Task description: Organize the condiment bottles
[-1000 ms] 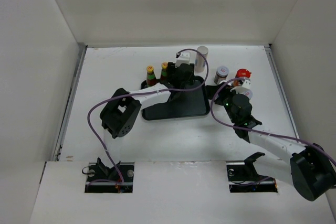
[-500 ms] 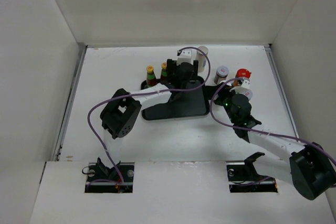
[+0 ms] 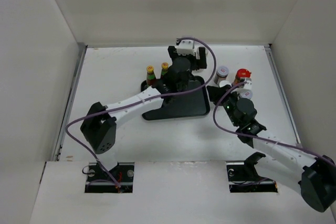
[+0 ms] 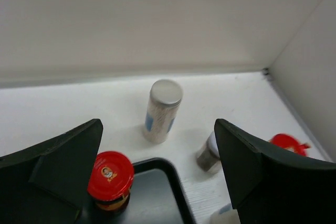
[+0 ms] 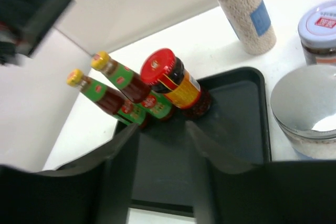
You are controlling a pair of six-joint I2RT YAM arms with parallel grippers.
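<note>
Two slim yellow-capped sauce bottles (image 5: 113, 98) (image 3: 150, 74) and a red-lidded amber jar (image 5: 176, 82) stand at the far left end of the black tray (image 5: 247, 124). My left gripper (image 4: 157, 129) is open above the tray's far corner, over that jar (image 4: 110, 179) and short of a tall grey-lidded shaker (image 4: 163, 109). My right gripper (image 5: 163, 148) hovers over the tray's right part, its jaws narrowly apart with nothing between them. A small shaker (image 3: 222, 72), a second red-lidded jar (image 3: 243, 73) and a grey-lidded white jar (image 5: 307, 111) stand on the table right of the tray.
White walls close in the table at the back and on both sides. The left arm (image 3: 136, 98) stretches diagonally across the tray's left half. The right arm (image 3: 273, 145) lies along the table's right front.
The left arm has stretched farther back, carrying its gripper from the tray's far edge toward the tall shaker. The right gripper's jaws have drawn closer together.
</note>
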